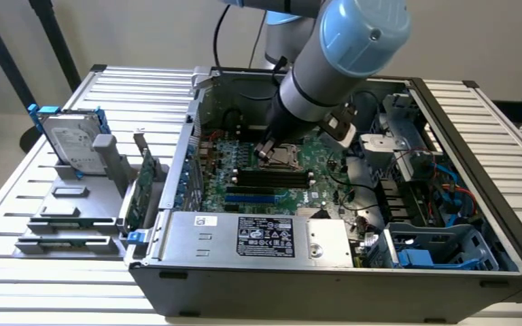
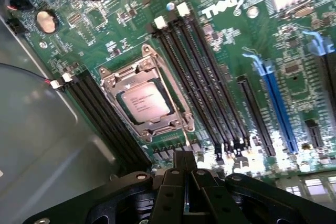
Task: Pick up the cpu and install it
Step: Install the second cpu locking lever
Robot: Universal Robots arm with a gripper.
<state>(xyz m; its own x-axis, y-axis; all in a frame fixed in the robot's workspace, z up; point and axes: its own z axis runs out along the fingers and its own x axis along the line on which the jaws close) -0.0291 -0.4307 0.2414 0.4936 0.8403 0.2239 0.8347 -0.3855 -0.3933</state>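
Going from the exterior view's left, we are seeing a hard drive [image 1: 68, 142] standing in a grey holder [image 1: 66, 217] on the slatted surface [image 1: 25, 285], and a green card [image 1: 145, 183] upright just beside the open case [image 1: 334, 268]. Inside the case, our end effector [image 1: 268, 148] is hovering low over the motherboard [image 1: 270, 187], with its fingers closed together and holding nothing. In the wrist view the cpu [image 2: 145, 102] is lying flat in its socket [image 2: 147, 100], apart from the end effector [image 2: 185, 182]. We are judging the chip as placed; whether the socket frame is latched over it we cannot tell. Further right sit the blue slots [image 2: 278, 103].
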